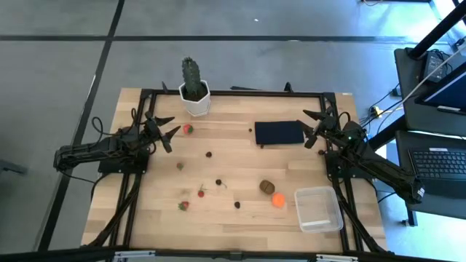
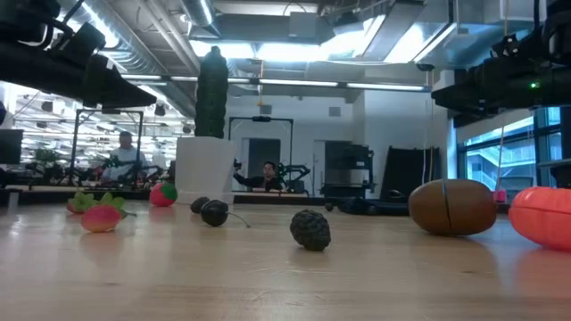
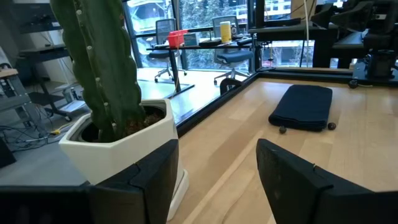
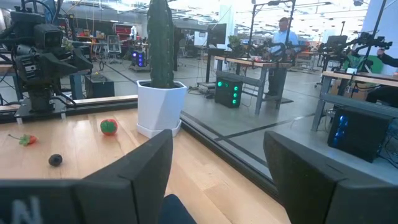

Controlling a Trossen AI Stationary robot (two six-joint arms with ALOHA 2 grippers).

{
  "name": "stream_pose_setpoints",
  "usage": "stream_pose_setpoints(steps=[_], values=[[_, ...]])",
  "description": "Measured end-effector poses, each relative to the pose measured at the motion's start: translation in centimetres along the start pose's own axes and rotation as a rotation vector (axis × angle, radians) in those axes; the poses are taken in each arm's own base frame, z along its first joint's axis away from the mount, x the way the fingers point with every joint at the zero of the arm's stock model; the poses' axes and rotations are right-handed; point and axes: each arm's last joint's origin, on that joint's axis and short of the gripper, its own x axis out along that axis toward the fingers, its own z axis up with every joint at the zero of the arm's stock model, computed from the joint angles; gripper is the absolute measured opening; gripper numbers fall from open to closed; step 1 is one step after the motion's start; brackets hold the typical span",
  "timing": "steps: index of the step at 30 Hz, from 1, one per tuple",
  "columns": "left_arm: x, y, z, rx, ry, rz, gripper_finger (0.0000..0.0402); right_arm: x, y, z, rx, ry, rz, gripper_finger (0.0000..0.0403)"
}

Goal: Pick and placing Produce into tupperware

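Since both jaws stand part-open and empty, left gripper [image 1: 169, 133] should drop straight over nearest strawberry [image 1: 188, 129], w/ tupperware [image 1: 318, 209] far opposite, right gripper [image 1: 314, 129] idle.

Count, from above:
- red strawberries [image 1: 188, 129]: three
- small dark berries [image 1: 209, 154]: at least five
- orange ball [image 1: 278, 200]: one
- brown kiwi-like oval [image 1: 267, 187]: one
- clear plastic box [image 1: 318, 209]: one
- green cactus in white pot [image 1: 193, 89]: one
- flat black rectangle [image 1: 279, 133]: one
- my arms: two, with left gripper [image 1: 170, 131] and right gripper [image 1: 307, 129]
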Motion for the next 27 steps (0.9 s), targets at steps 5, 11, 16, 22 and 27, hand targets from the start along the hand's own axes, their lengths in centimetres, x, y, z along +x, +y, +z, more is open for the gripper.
stream_pose_setpoints(steps=[5, 11, 16, 22, 27], values=[[0.0, 0.0, 0.0, 0.0, 0.0, 0.0, 0.0208, 0.0, 0.0, 0.01, 0.0, -0.001, 0.0, 0.0254], [0.0, 0.0, 0.01, 0.0, 0.0, 0.0, 0.0208, 0.0, 0.0, 0.01, 0.0, 0.0, 0.0, 0.0254], [0.0, 0.0, 0.01, 0.0, 0.0, 0.0, 0.0208, 0.0, 0.0, 0.0, 0.0, 0.0, 0.0, 0.0254], [0.0, 0.0, 0.01, 0.0, 0.0, 0.0, 0.0208, 0.0, 0.0, 0.01, 0.001, 0.0, 0.0, 0.0254], [0.0, 0.0, 0.01, 0.001, 0.0, 0.0, 0.0208, 0.0, 0.0, 0.0, 0.106, 0.0, 0.0, 0.0254]])
